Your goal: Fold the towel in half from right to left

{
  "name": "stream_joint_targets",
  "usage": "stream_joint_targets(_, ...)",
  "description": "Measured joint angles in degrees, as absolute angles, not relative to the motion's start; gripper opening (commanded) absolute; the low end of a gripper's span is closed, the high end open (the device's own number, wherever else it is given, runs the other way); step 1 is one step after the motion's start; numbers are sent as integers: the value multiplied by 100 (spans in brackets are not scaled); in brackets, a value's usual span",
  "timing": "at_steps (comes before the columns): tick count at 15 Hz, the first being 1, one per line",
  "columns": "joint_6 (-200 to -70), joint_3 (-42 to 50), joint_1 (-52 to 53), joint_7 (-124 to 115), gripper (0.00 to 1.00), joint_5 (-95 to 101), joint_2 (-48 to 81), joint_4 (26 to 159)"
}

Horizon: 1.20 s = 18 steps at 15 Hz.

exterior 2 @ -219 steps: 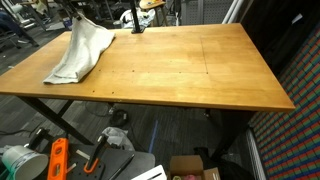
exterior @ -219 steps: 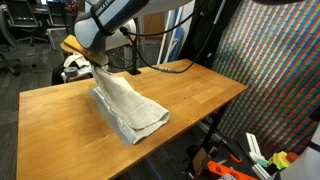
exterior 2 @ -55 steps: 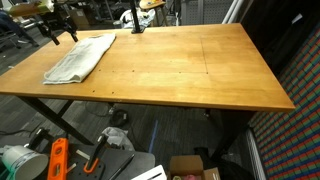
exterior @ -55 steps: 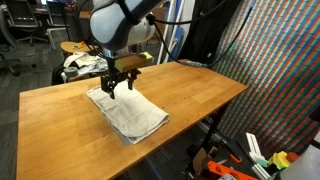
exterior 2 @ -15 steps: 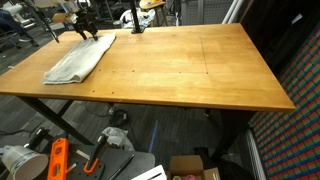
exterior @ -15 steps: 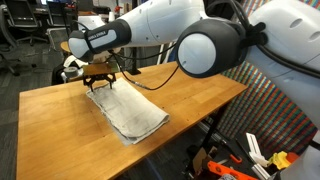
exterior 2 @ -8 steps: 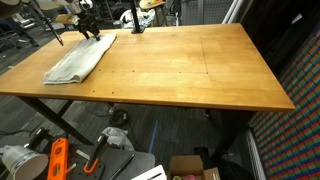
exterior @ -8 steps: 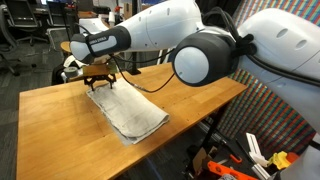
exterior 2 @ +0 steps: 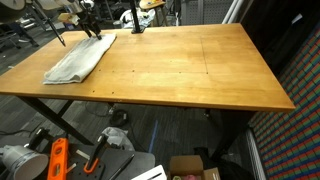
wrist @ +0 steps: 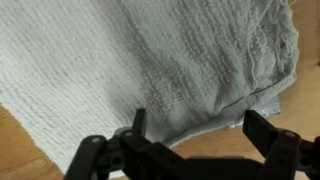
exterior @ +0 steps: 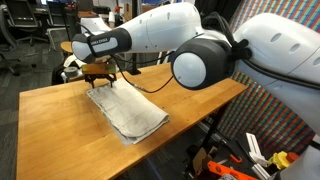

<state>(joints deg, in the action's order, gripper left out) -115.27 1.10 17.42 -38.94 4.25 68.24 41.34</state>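
Observation:
The towel [exterior: 127, 110] is a light grey cloth lying folded and flat on the wooden table [exterior: 190, 90]; it also shows in the exterior view from the table's long side [exterior 2: 78, 58] near a far corner. My gripper [exterior: 97, 76] hangs just above the towel's far end, jaws wide apart and empty [exterior 2: 90, 28]. In the wrist view the towel [wrist: 150, 60] fills most of the frame, its folded edge running above the gripper [wrist: 200, 130], with bare wood between the two dark fingers [wrist: 262, 128].
A bundle of white fabric with dark patches [exterior: 74, 63] sits beyond the table's far edge. Cables [exterior: 165, 70] trail over the back of the table. Tools lie on a dark grey stand in front of the table, and a box on the floor. A patterned panel [exterior: 270, 90] stands beside the table.
Over the last second the gripper has barely shifted above the towel's far end. Long before, it held the towel lifted; the towel now lies flat.

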Motion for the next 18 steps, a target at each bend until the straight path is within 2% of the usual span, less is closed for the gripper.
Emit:
stream_joint_targets(11,-11782,112,1654,-3431,100,425,6684,4223)
stream_joint_targets(18,-11740,-50,1453,-1761,100,425,5729,5690)
